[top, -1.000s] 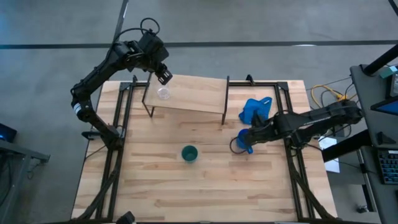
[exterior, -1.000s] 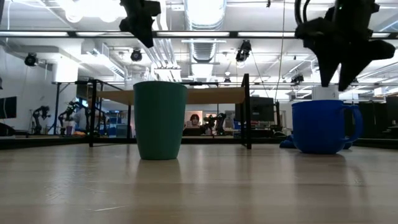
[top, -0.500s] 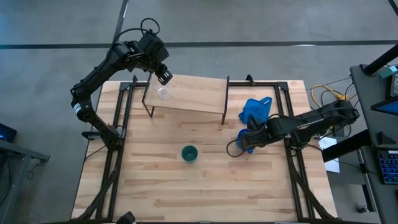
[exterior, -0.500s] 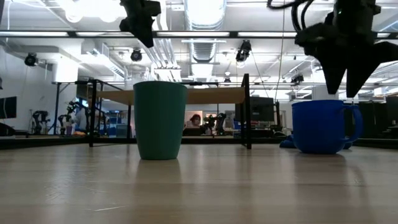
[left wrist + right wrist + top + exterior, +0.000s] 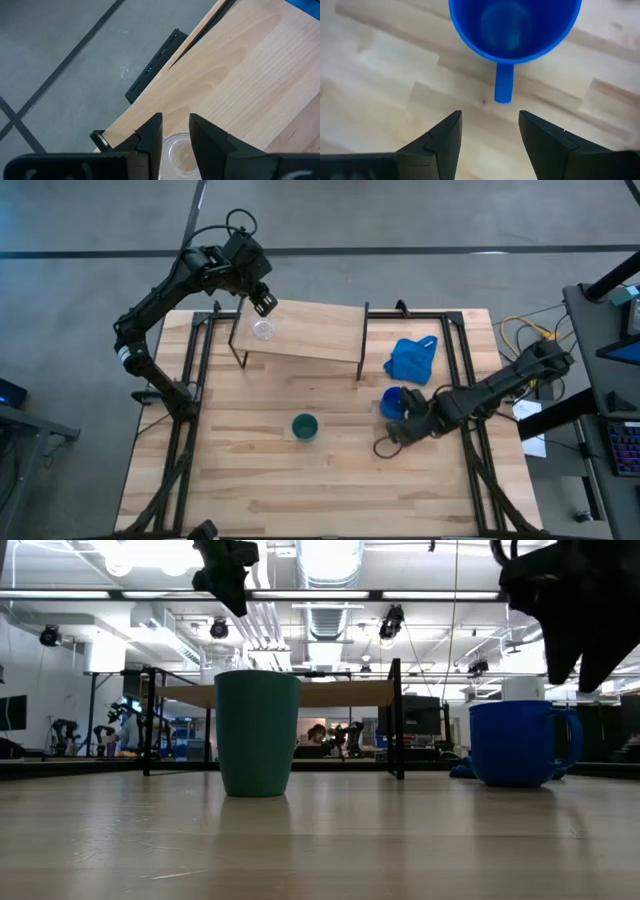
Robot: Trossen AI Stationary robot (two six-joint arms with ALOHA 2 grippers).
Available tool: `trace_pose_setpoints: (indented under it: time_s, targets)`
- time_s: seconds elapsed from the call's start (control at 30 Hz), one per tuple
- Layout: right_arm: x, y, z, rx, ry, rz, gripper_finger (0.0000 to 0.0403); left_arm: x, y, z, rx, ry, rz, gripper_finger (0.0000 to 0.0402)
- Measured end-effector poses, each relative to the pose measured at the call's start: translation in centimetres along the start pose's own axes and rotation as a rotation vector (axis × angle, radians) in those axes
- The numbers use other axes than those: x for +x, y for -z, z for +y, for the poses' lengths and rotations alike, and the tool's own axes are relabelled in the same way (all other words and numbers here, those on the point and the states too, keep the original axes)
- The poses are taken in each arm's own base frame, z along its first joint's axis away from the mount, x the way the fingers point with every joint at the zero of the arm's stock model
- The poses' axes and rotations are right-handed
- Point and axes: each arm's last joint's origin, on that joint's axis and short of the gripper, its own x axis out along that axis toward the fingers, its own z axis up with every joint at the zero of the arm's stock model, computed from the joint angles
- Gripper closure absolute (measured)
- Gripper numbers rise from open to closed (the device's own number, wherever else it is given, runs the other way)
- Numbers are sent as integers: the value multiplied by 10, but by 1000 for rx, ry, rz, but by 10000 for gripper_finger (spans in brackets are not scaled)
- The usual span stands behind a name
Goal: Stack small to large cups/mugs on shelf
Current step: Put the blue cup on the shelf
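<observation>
The tiny clear glass cup (image 5: 262, 330) stands on its base on the left end of the shelf (image 5: 315, 335). My left gripper (image 5: 263, 304) hangs just above it, open by a narrow gap; in its wrist view the cup (image 5: 182, 156) shows past the fingertips. The bright blue mug (image 5: 393, 402) stands upright on the table. My right gripper (image 5: 398, 428) hovers on its near side, open, with the mug's handle (image 5: 503, 90) pointing at the gap between the fingers. The dark green cup (image 5: 305, 426) stands upright mid-table.
A crumpled blue cloth (image 5: 412, 357) lies on the table right of the shelf, beyond the mug. Dark metal frame rails (image 5: 190, 395) run along the table's left and right sides. Bare planks (image 5: 300, 490) stretch toward the near edge.
My right gripper has drawn back from above the blue mug toward the table's near edge, staying open. The mug has kept its place and stands free.
</observation>
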Motion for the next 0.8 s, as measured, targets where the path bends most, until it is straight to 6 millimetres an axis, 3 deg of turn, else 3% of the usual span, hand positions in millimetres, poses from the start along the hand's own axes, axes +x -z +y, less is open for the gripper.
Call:
trace_pose_setpoints:
  time_s: [0.47, 0.8]
  targets:
    - [28, 47, 9, 43, 104, -96, 211, 1, 0, 0, 8, 0, 2, 319]
    - [43, 57, 15, 53, 106, -174, 211, 1, 0, 0, 7, -1, 1, 319]
